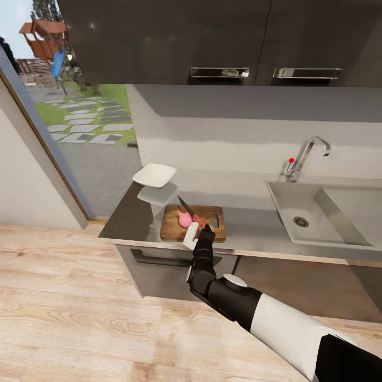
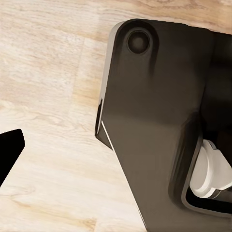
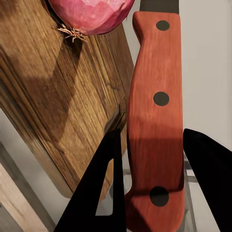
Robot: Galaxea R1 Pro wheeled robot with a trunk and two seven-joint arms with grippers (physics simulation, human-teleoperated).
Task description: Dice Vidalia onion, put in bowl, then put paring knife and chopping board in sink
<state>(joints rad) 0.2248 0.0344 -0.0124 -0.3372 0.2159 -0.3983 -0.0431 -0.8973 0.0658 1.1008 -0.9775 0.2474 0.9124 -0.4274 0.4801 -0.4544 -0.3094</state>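
Over the chopping board (image 1: 192, 223) my right hand (image 3: 154, 159) is clamped on the paring knife (image 3: 155, 121) handle — blade beside the onion (image 1: 185, 219). Next I'd centre the edge over it, press straight down — it may roll.

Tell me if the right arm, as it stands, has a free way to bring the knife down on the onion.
Probably yes. The right gripper holds the paring knife by its red handle, blade over the chopping board beside the onion; nothing lies between them.
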